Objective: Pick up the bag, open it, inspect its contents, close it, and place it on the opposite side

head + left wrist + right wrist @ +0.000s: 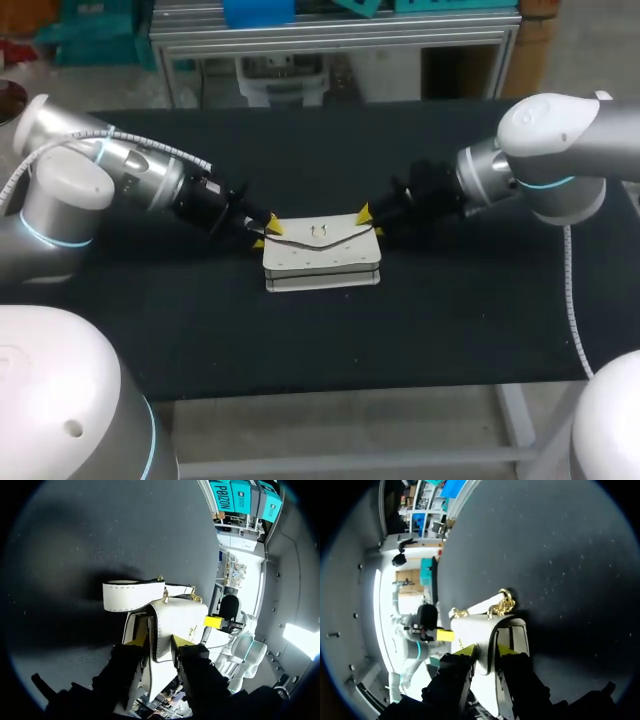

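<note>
From the head view, the white bag (322, 262) sits near the middle of the black worktop (300, 340), its flap facing up. The left end effector (265, 232) meets the bag's upper left corner and the right end effector (368, 222) its upper right corner, each arm coming in low from its own side. In the left wrist view, the left end effector (157, 642) is clenched on the bag (180, 615), an edge of the white body pinched between both yellow tips. A broad white strap (132, 596) lies just ahead on the worktop. In the right wrist view, the right end effector (486, 651) likewise grasps the bag (472, 630), both tips pressing a white panel from either side, with a gold chain (502, 605) bunched at the bag's far corner.
</note>
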`<action>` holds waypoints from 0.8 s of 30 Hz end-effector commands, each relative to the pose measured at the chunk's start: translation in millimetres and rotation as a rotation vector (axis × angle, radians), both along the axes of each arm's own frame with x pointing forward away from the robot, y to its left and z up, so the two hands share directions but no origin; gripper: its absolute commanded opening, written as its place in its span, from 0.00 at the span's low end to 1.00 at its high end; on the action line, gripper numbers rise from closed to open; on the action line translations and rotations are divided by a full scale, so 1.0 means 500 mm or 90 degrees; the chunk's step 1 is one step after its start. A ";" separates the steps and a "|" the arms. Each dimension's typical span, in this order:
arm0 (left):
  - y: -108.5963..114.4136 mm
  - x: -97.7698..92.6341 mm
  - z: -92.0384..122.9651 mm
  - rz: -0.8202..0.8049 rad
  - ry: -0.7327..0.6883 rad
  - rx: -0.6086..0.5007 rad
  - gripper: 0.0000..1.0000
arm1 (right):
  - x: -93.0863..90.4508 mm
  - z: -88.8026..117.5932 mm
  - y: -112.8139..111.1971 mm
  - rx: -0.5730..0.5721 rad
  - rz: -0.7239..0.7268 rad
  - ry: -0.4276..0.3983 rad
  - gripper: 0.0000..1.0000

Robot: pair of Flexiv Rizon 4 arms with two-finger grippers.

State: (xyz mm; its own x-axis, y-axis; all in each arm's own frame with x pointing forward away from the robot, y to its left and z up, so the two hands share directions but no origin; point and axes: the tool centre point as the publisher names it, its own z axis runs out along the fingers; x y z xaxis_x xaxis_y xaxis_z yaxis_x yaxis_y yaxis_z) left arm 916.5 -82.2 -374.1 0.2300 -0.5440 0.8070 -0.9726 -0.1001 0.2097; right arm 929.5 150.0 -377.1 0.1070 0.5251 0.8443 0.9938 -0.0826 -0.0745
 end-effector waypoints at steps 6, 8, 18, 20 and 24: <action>0.020 -0.044 0.030 0.024 -0.035 -0.011 1.00 | -0.004 0.026 -0.031 -0.010 -0.010 -0.001 1.00; 0.021 -0.054 0.038 0.022 -0.043 -0.011 0.96 | -0.006 0.033 -0.038 -0.009 -0.016 -0.005 1.00; 0.008 -0.045 0.034 0.020 -0.036 -0.020 0.80 | -0.014 0.030 -0.011 0.015 -0.010 -0.005 1.00; 0.007 -0.044 0.032 0.019 -0.033 -0.021 0.69 | -0.014 0.027 -0.008 0.019 -0.011 -0.002 1.00; 0.007 -0.042 0.030 0.014 -0.031 -0.022 0.62 | -0.008 0.019 0.001 0.015 -0.011 0.002 0.53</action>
State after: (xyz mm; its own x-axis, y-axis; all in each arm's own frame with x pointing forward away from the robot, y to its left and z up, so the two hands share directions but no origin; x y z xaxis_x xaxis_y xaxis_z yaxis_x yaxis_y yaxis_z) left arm 890.7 -78.6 -355.6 0.2012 -0.5143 0.8337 -0.9793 -0.1248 0.1594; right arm 920.0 145.3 -362.4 0.1168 0.5013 0.8574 0.9919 -0.1020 -0.0755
